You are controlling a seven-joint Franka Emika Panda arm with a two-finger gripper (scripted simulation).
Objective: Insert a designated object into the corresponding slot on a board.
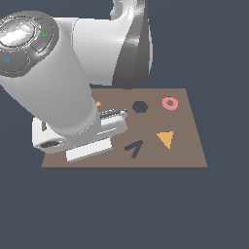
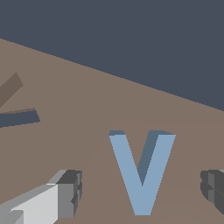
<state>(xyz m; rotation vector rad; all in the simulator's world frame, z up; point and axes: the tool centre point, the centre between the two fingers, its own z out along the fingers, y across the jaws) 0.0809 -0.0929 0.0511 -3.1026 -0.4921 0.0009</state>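
- Surface: flat brown rectangular board (image 1: pixel 185 146) on a plain dark blue-grey ground; no walls or other room detail visible.
- Board is matte and untextured, with cut recesses showing dark against the brown.
- V-shaped slot (image 1: pixel 133 148): dark grey-navy, two thin arms, near the board's front edge in the exterior view. Nothing in it. In the wrist view part of it shows as a dark bar (image 2: pixel 17 118) at the frame edge.
- Hexagonal recess (image 1: pixel 140 107): dark, unfilled.
- Pink ring (image 1: pixel 169 103) sits near the far edge, towards the exterior view's right; orange triangle (image 1: pixel 166 139) lies flat just beside the slot, apart from it.
- Small orange bit (image 1: pixel 98 103) pokes out behind the arm; shape mostly hidden.
- Blue V piece (image 2: pixel 142 173): light blue, flat, lying on bare board, well apart from the slot. Hidden by the arm in the exterior view.
- Gripper (image 2: pixel 142 192): fingers spread, grey blocky pads (image 2: pixel 70 192) either side of the V piece, not touching it.
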